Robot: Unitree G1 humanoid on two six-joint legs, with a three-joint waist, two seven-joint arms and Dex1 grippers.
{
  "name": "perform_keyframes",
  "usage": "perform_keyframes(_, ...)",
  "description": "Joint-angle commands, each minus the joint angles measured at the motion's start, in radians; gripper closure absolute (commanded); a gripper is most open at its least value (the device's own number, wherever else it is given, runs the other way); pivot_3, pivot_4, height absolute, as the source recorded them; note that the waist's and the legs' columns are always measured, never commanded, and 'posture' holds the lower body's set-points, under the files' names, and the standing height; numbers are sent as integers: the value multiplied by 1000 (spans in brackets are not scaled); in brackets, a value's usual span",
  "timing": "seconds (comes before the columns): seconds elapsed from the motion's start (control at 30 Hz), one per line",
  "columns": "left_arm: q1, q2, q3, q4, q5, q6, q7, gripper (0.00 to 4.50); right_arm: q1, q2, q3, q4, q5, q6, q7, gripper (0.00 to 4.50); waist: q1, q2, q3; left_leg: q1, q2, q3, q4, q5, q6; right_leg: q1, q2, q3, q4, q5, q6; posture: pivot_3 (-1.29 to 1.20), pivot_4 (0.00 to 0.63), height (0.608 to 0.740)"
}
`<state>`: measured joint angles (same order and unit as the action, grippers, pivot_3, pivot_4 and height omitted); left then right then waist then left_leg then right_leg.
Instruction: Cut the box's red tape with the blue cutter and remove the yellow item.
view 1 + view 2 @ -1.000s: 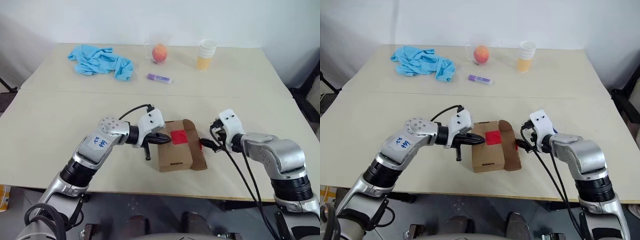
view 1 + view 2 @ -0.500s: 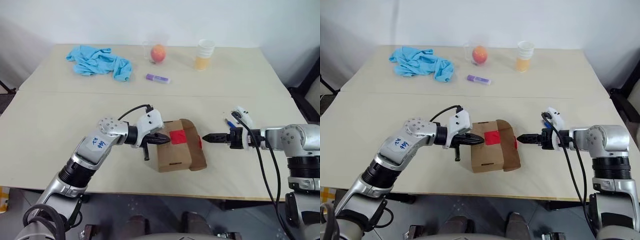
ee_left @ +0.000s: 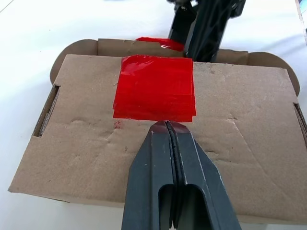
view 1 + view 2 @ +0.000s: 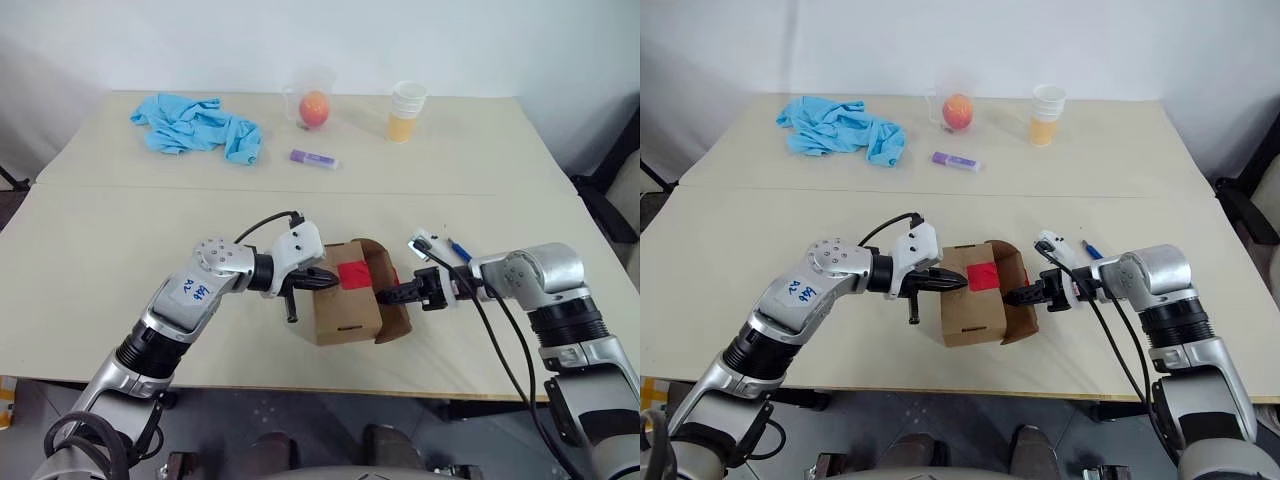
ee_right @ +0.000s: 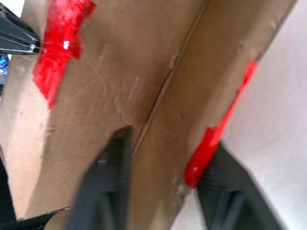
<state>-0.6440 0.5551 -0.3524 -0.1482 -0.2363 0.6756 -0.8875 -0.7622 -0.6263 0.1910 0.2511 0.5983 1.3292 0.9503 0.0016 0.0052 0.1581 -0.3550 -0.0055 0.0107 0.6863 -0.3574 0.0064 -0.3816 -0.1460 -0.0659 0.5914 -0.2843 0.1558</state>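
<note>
Brown cardboard is taking up the near middle of the bench, where the box is sitting with the red tape on its upper face and a rounded flap standing loose on the robot's right side. The left pincer is pressing its clenched tips onto the top face at the near edge of the tape, pinning the box rather than gripping anything. The right pincer is coming in from the right with its fingers straddling the flap's edge; they are partly parted around the cardboard, and whether they are already squeezing it is not something the views settle. A strip of red is clinging to that flap's edge, so the tape is probably already parted and the opening step is in hand. Next, judging from this, the right pincer is needing to pinch the flap and swing it outward while the left keeps the box from sliding, so the yellow item, presumably inside and hidden, can be reached. Just beyond the right wrist the blue cutter is lying on the bench. Farther back are lying a purple tube, a crumpled blue cloth, an orange-red ball in a clear cup and stacked paper cups. A white sticker on the left forearm is carrying blue handwriting too small to read; no brand is legible.
</note>
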Motion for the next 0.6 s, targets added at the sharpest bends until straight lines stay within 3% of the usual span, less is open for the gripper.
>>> perform_keyframes(0.03,64,17,-70,81,60,34,-1,4500,-28,26,6,52,-5,-1,21,3360,0,0,0,0,0,0,0,0,0,0,0,0,0,0,0,0,150,740)
perform_keyframes(0.27,62,13,-59,98,63,-1,-3,4500,-72,51,92,138,-71,-39,57,3360,-4,0,0,3,0,-1,-1,0,-1,3,-1,-1,-1,0,0,0,150,740)
perform_keyframes(0.43,65,10,-44,102,49,-31,-21,4500,-101,32,72,157,-91,-22,52,4470,-5,0,0,4,2,-1,-1,0,-2,4,-1,-1,-1,0,0,0,150,740)
perform_keyframes(0.6,63,-42,-17,145,49,-89,0,4500,-123,-25,-8,130,-75,62,14,4470,3,3,2,2,2,-2,-1,0,-1,3,-3,-2,-1,0,0,0,150,740)
